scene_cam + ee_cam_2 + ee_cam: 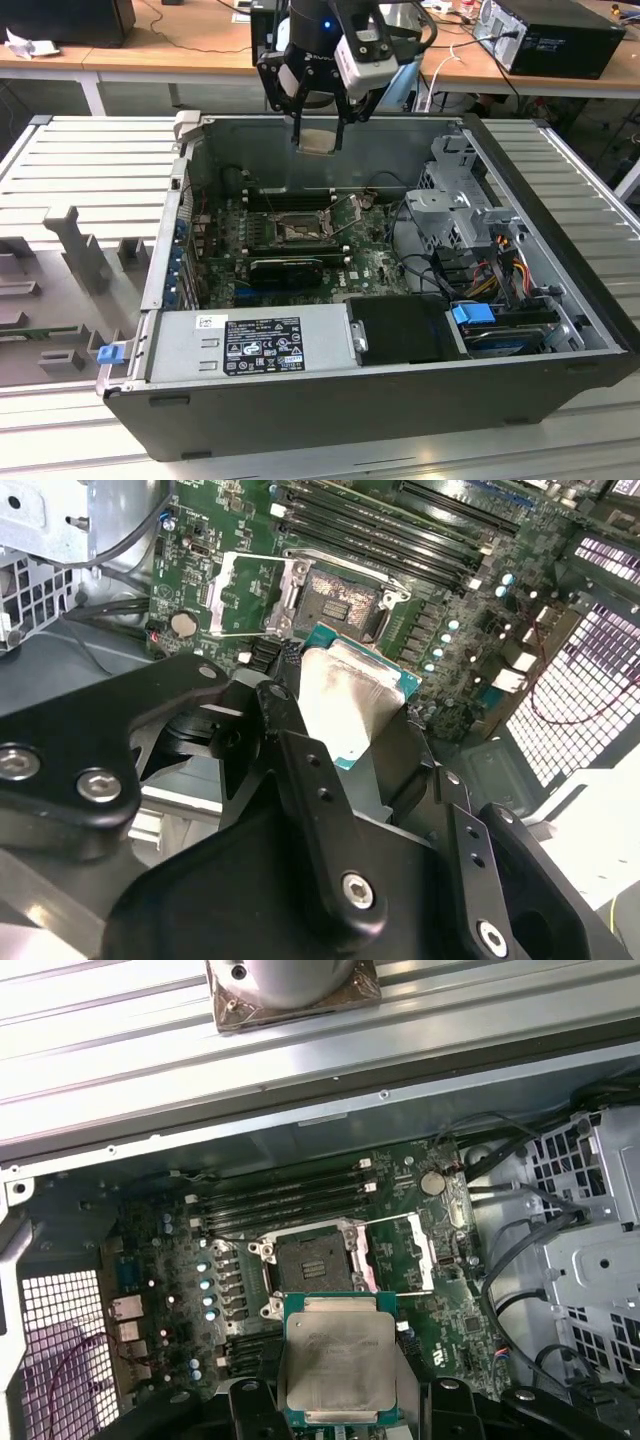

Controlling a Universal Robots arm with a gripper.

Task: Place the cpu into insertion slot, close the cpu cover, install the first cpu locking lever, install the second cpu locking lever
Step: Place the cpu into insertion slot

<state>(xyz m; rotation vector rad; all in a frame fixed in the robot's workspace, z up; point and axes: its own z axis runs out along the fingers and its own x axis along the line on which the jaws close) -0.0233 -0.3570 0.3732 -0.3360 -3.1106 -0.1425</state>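
Ribbed metal tabletop point(90, 160), open computer case point(330, 405). End effector point(319, 140) clenched on the cpu point(340, 1365), held above the insertion slot point(297, 232); cpu cover point(428, 1252) stands open. Placement step; needs chip squared over socket.

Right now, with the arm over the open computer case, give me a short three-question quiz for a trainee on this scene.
1. What does the gripper hold?
2. The cpu cover is: A) shut, B) swung open beside the insertion slot, C) missing.
3. True or false: the insertion slot is empty.
Key: 1 the cpu; 2 B; 3 true.
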